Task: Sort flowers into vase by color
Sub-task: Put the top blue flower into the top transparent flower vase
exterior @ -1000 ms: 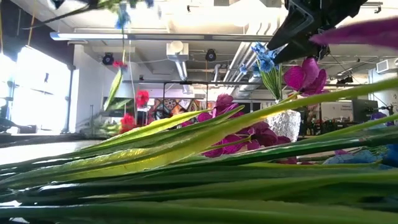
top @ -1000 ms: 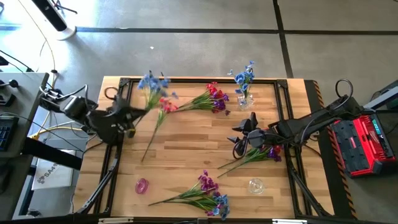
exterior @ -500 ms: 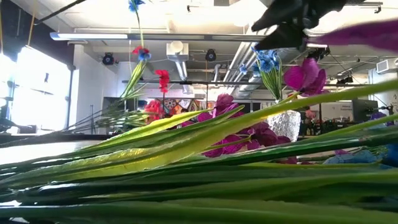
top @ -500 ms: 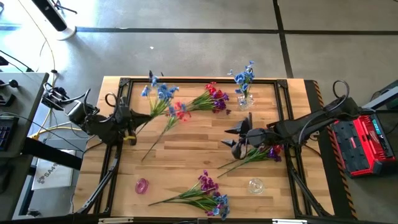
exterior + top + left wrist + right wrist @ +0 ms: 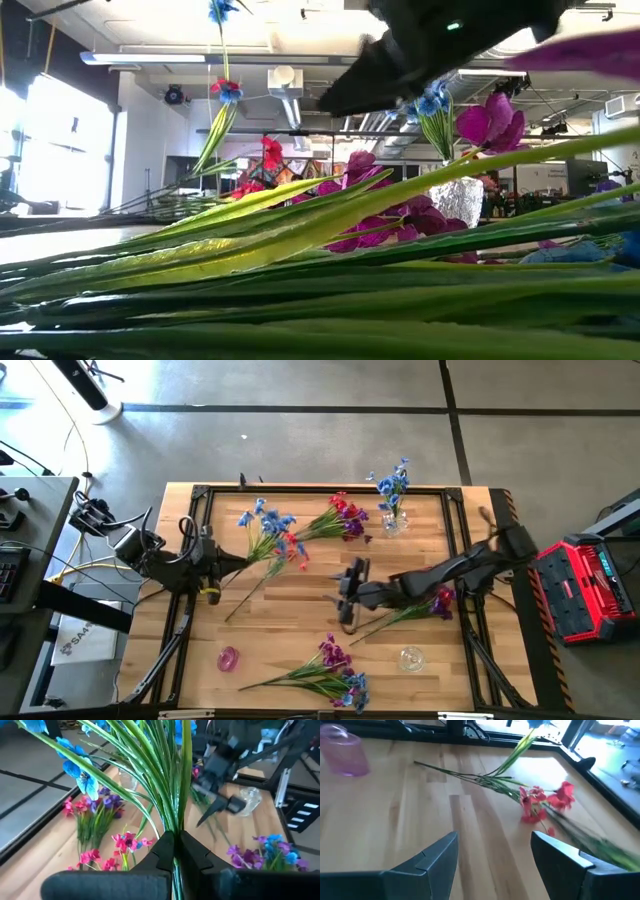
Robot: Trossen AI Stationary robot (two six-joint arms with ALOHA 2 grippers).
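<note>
My left gripper is at the table's left side, shut on a spray of long green leaves with blue blossoms, which fan out past its fingers in the left wrist view. A red spray lies flat on the wood beside it, its stem end pointing to the near left. My right gripper is open over the table's middle, and the red spray shows ahead of its fingers. A clear vase at the far edge holds blue flowers. My left gripper pinches the blue spray's bundled green stems low down, between its two fingers. The fingers come about level from the table's left. The spray is lifted off the wood and slants up and away toward the far right, with its leaves spreading.
A red and purple bunch lies near the far edge. A purple spray is under the right arm. A mixed bunch lies at the near edge, between a pink vase and a clear vase.
My right gripper has travelled from the table's right toward the middle and turned, staying open. My left gripper has shifted slightly right, and the blue spray it holds has swung toward the table's right. The red spray's blossom end has shifted right while its stem end stayed.
</note>
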